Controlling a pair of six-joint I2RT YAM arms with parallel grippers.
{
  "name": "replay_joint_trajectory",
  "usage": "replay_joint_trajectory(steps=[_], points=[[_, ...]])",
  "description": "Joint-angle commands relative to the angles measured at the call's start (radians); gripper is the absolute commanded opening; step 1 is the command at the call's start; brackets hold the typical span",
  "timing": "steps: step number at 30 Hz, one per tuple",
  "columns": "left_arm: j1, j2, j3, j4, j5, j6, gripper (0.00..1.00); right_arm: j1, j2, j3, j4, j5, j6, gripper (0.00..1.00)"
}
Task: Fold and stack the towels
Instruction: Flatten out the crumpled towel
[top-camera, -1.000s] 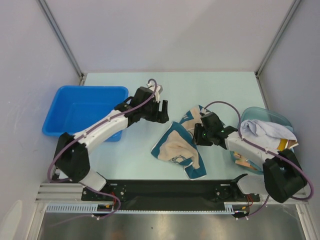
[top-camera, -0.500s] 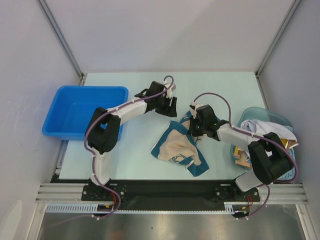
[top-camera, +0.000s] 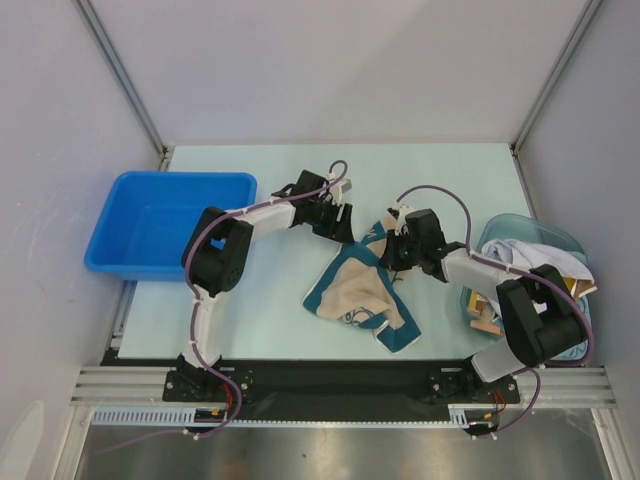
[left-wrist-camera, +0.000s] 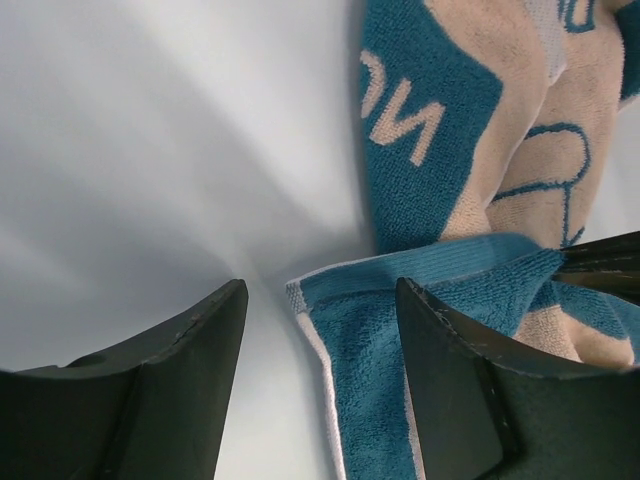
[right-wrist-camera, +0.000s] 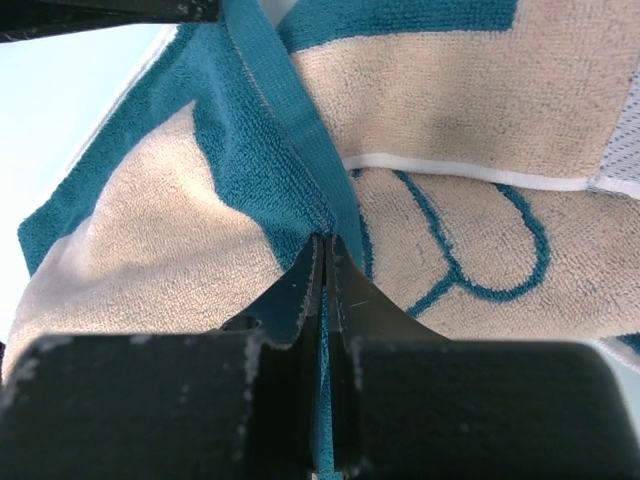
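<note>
A teal towel (top-camera: 352, 292) with cream shapes lies crumpled at the table's middle. My right gripper (top-camera: 394, 254) is shut on a teal edge fold of it; in the right wrist view the fingers (right-wrist-camera: 325, 250) pinch the teal strip of the towel (right-wrist-camera: 450, 120). My left gripper (top-camera: 340, 222) is open and low over the towel's far corner. In the left wrist view that corner (left-wrist-camera: 400, 310) lies between the spread fingers (left-wrist-camera: 320, 292), closer to the right one. A pale lavender-white towel (top-camera: 528, 258) lies bunched in the basket at the right.
A blue bin (top-camera: 165, 215) stands at the left. A clear teal basket (top-camera: 522, 224) at the right edge holds more cloths, with brown and orange bits (top-camera: 487, 322) showing. Metal frame posts rise at the far corners.
My left gripper has moved right to the towel's far corner. My right gripper has shifted slightly left and away, holding the towel's edge, and the towel's far part has shifted with it.
</note>
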Motion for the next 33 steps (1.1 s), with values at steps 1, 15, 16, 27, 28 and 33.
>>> replay_joint_trajectory(steps=[1, 15, 16, 27, 28, 33], points=[[0.007, 0.04, 0.014, 0.012, 0.065, 0.037, 0.68, -0.006, -0.024, -0.007, 0.05, -0.024, -0.018, 0.0], [0.007, 0.017, -0.04, 0.047, 0.151, -0.003, 0.35, -0.018, -0.049, 0.004, 0.03, -0.026, 0.008, 0.01], [0.007, 0.011, -0.045, 0.055, 0.149, -0.008, 0.29, -0.017, -0.05, 0.005, 0.03, -0.023, 0.013, 0.02], [0.026, -0.135, -0.097, 0.007, -0.016, -0.08, 0.0, -0.02, -0.104, 0.232, -0.334, 0.1, 0.137, 0.41], [0.043, -0.165, -0.112, 0.004, -0.047, -0.089, 0.0, -0.02, -0.133, 0.241, -0.368, 0.103, 0.154, 0.47], [0.072, -0.354, -0.21, -0.023, -0.283, -0.14, 0.0, -0.02, -0.219, 0.21, -0.539, 0.149, 0.285, 0.57]])
